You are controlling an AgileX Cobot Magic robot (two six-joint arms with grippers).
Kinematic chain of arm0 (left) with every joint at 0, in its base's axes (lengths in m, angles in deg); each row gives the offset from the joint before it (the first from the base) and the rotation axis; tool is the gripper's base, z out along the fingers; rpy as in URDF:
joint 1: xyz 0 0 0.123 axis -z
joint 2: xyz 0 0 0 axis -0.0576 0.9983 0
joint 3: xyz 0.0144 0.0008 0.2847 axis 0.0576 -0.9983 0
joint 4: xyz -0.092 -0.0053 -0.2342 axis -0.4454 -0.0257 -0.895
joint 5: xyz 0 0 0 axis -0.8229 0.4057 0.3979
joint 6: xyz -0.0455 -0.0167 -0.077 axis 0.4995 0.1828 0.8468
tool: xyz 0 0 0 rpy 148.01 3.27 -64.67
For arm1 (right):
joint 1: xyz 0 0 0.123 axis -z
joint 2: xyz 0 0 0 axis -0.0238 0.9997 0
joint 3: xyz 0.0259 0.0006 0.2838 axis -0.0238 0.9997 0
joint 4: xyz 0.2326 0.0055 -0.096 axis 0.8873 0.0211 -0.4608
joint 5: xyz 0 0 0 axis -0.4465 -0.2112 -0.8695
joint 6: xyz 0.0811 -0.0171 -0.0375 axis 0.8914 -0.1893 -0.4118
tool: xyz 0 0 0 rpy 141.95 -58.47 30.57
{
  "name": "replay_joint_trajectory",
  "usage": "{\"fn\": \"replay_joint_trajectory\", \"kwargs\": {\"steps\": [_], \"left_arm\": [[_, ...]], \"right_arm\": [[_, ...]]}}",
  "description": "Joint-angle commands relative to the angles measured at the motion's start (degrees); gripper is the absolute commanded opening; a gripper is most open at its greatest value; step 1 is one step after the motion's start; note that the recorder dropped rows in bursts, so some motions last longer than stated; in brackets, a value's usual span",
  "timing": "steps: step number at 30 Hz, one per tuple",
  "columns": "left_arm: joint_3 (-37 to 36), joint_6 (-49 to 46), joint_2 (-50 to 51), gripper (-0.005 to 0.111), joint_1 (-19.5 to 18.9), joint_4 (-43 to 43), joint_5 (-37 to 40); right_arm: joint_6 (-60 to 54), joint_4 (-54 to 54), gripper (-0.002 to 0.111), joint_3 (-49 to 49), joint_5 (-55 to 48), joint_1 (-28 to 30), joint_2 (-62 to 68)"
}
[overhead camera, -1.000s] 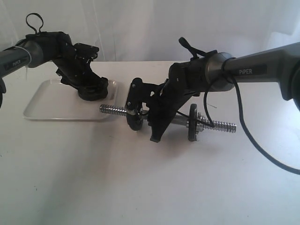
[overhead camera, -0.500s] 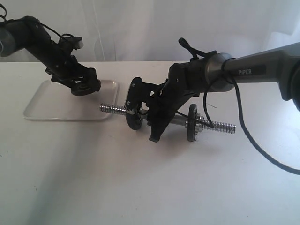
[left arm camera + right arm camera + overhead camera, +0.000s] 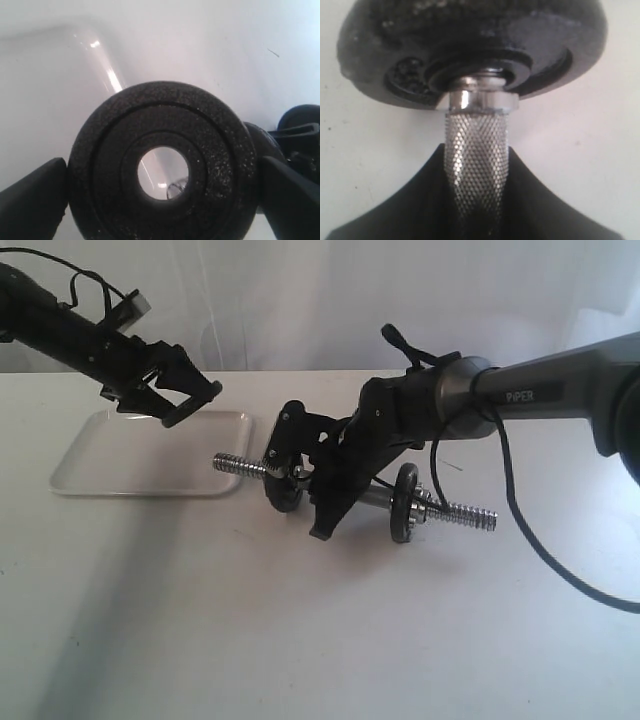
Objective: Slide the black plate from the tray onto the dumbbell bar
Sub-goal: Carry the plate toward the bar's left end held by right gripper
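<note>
1. Exterior view: the left gripper (image 3: 178,398) was closed on the black plate (image 3: 185,411) and held it in the air above the tray (image 3: 100,475), well apart from the bar (image 3: 236,465). The right gripper (image 3: 305,485) was clamped on the bar's middle. I judged the step to be carrying the plate to the bare threaded end nearest the tray. Doing it well meant lining the hole up on the bar's axis, with the plate's face square to it, before pushing. The plate showed edge-on here and was hard to tell from the fingers.
2. Left wrist view: the plate (image 3: 210,150) was pinched by its rim between both fingers (image 3: 30,200). Its hole was open and clear — handy for aiming. The finger bases were cut off by the frame.
3. Right wrist view: the knurled bar (image 3: 476,145) ran between dark jaws up to a fitted plate (image 3: 470,45). The bar's bare end was out of sight.
</note>
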State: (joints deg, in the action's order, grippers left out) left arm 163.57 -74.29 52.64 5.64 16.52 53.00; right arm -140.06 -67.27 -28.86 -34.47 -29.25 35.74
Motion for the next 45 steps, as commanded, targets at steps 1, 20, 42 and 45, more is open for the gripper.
{"fn": "replay_joint_trajectory", "kwargs": {"steps": [1, 20, 42, 45], "left_arm": [[0.2, 0.0, -1.8, 0.0, -0.5, -4.6, 6.2], [0.2, 4.6, -0.2, 0.0, -0.5, -8.2, 7.0], [0.2, 4.5, -0.2, 0.0, -0.3, -7.8, 2.8], [0.2, 4.5, -0.2, 0.0, -0.3, -7.8, 2.8]], "right_arm": [[3.6, 3.3, 0.0, -0.7, 6.7, -0.2, -1.7], [7.2, 3.6, 0.0, -0.7, 11.9, 1.0, -2.0], [7.2, 5.7, 0.0, -0.7, 17.1, 1.0, -5.4], [7.2, 5.7, 0.0, -0.7, 17.4, 0.9, -5.4]]}}
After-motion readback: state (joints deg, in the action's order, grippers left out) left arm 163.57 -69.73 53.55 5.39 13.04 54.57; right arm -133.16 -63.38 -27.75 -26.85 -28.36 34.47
